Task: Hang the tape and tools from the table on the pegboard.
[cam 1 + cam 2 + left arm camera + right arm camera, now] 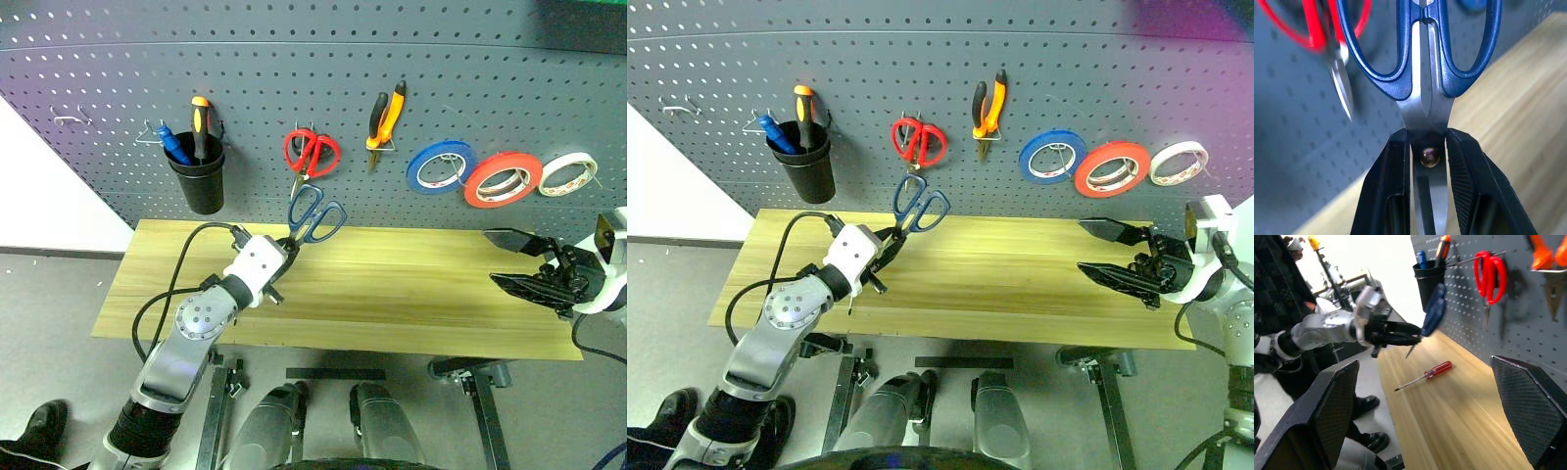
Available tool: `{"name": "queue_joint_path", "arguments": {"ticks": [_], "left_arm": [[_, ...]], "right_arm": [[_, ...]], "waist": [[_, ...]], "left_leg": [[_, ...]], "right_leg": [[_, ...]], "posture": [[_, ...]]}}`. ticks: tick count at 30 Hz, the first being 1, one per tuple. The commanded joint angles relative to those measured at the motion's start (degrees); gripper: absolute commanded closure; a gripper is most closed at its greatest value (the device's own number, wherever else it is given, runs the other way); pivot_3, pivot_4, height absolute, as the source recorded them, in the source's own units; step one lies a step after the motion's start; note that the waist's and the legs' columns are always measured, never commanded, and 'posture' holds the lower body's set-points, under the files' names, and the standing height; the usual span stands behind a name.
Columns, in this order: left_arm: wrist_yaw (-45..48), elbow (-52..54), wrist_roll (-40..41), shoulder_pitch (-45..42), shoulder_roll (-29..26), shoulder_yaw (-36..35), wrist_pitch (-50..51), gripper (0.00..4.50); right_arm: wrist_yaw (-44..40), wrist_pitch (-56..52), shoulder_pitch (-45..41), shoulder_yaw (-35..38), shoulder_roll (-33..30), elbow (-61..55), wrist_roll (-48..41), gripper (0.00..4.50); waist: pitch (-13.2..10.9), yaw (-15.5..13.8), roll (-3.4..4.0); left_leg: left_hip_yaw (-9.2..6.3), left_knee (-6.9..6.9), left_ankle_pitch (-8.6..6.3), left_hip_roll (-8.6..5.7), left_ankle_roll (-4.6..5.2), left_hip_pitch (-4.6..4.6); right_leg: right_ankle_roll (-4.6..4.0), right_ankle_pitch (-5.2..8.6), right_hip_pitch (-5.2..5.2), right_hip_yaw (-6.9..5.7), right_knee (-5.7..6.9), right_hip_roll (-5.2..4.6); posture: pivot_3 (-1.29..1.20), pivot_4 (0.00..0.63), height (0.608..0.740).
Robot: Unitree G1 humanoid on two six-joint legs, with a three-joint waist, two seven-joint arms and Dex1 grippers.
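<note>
My left gripper is shut on the blades of the dark blue-handled scissors, close to the pivot. Their handles point up at the pegboard, just below the hanging red scissors. The fingertips clamp the steel on both sides. The orange-and-black pliers and the red tape hang on the pegboard. A red-handled screwdriver lies on the table near the left arm. My right gripper hovers open over the table's right end, holding nothing.
A black cup on the pegboard holds a yellow-and-black screwdriver and a blue item. Red scissors, a blue roll and a white roll also hang there. Bare wire hooks sit upper left. A person stands beside the table.
</note>
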State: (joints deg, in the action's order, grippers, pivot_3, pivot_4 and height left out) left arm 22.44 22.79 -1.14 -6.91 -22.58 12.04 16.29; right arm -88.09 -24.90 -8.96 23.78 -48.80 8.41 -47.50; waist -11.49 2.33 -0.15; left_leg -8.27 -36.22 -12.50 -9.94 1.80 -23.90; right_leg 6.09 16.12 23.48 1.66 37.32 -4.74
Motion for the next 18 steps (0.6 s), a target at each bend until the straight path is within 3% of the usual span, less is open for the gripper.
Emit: {"name": "queue_joint_path", "arguments": {"ticks": [1,18], "left_arm": [[-2.1,2.5,-2.6,-0.2,-0.5,-2.6,-5.1,3.75],[-3.3,-6.6,-3.3,-8.8,1.9,-5.3,-11.4,3.75]], "right_arm": [[-2.4,0.6,-1.5,2.4,-1.9,2.4,-0.5,0.00],[-2.4,-0.9,-1.2,4.2,0.5,-1.4,-4.5,0.00]], "waist": [[0.0,0.0,0.02],[0.1,0.2,0.15]], "left_leg": [[0.00,0.00,0.00,0.00,0.00,0.01],[0.07,-0.05,0.01,0.02,0.00,0.15]], "right_leg": [[0.00,0.00,0.00,0.00,0.00,0.00],[0.02,-0.04,-0.11,-0.01,0.08,0.01]], "posture": [[-0.16,0.154,0.740],[-0.18,0.144,0.740]]}}
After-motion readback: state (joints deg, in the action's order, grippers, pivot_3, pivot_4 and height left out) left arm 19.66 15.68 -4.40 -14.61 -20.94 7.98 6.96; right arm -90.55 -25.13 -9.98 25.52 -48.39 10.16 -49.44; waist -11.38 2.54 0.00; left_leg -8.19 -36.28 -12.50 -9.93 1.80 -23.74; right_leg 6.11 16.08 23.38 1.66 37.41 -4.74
